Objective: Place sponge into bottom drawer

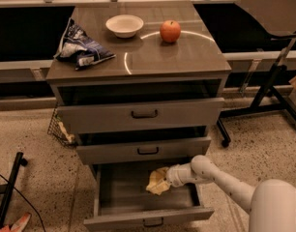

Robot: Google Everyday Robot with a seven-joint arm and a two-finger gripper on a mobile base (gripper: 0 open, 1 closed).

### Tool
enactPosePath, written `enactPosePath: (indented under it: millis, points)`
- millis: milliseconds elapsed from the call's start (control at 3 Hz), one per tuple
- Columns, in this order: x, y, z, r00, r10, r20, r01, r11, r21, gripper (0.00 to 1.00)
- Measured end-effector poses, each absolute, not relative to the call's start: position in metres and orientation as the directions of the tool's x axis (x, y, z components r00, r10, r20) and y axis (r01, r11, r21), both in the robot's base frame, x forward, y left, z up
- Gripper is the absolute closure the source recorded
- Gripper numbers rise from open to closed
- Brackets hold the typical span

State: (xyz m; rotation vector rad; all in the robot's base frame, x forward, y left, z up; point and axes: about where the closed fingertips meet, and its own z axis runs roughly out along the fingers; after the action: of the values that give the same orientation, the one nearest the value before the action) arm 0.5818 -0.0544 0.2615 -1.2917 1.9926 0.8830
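Note:
The pale yellow sponge (pixel 157 182) hangs at the tip of my gripper (pixel 168 177), which is shut on it. My white arm reaches in from the lower right. The sponge is inside the pulled-out bottom drawer (pixel 120 191), right of its middle, low over the grey wood-grain floor. I cannot tell whether it touches the floor. The drawer's front with its small dark handle (pixel 153 222) faces me.
The two upper drawers (pixel 143 114) are slightly ajar above the gripper. On the cabinet top stand a red apple (pixel 170 31), a white bowl (pixel 124 25) and a chip bag (pixel 80 47). A black stand's legs (pixel 266 98) are at the right, and a wire basket (pixel 58 128) at the left.

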Motion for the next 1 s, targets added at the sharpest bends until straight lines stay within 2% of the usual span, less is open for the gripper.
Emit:
enactPosePath:
  millis: [333, 1000]
  points:
    - [0.589, -0.057, 0.233, -0.326, -0.575, -0.751, -0.940, 0.282, 0.192, 0.98]
    - [0.597, -0.061, 0.200, -0.296, -0.648, -0.702, -0.955, 0.222, 0.197, 0.53]
